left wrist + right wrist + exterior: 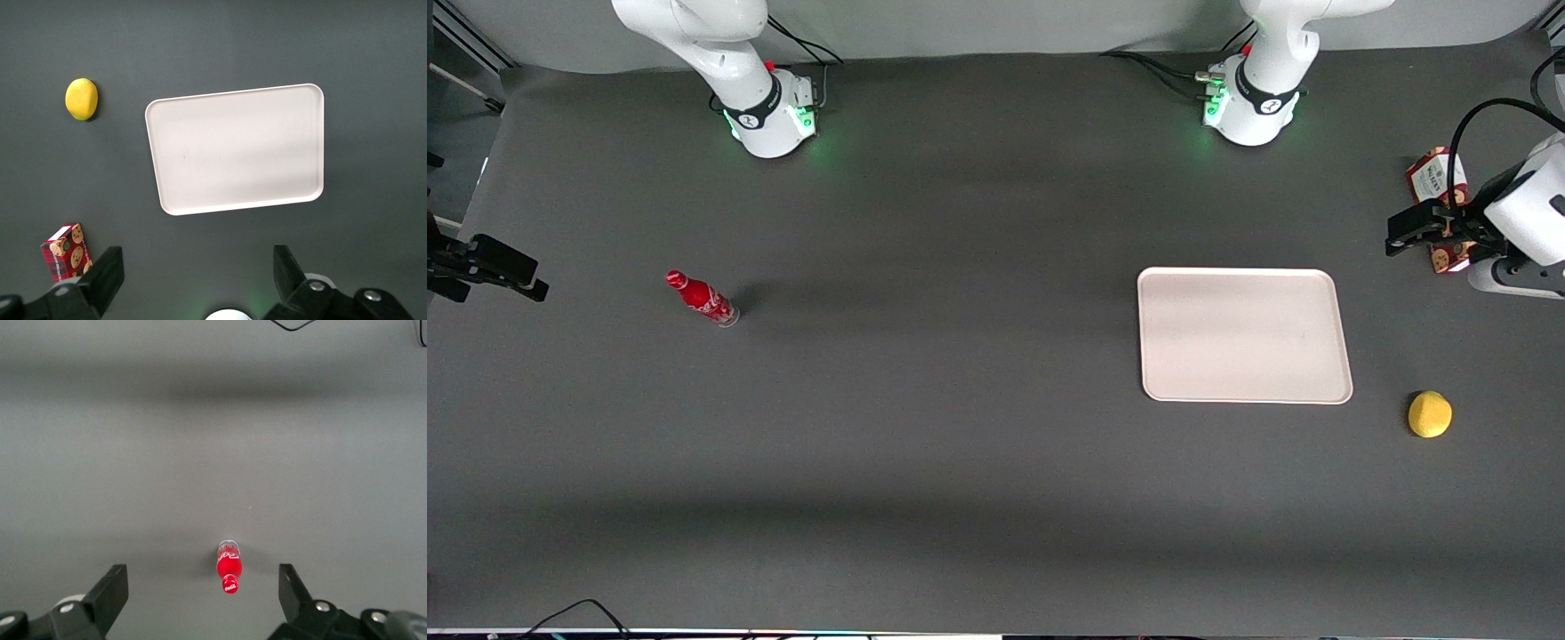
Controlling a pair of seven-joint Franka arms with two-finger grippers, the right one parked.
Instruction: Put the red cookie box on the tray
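Where the dark tabletop runs out at the working arm's end, the red cookie box lies flat, near the edge farthest from the front camera. It is a slim carton in red tartan, printed with round chocolate-chip cookies, with a white label panel at one short end. From the front camera, its long axis runs roughly from the edge where the arm bases stand toward the camera, slightly slanted, and the arm's black wrist parts cover its middle. In the wrist view the white-panel end is the one pointing toward the lemon.

Above the table near that same end, close over the box, hangs the gripper, its two black fingers spread wide with nothing between them; the box sits just outside one finger.

Nearer the table's middle than the box lies the tray, pale pinkish-white with rounded corners and a low rim. A red soda bottle stands toward the parked arm's end.
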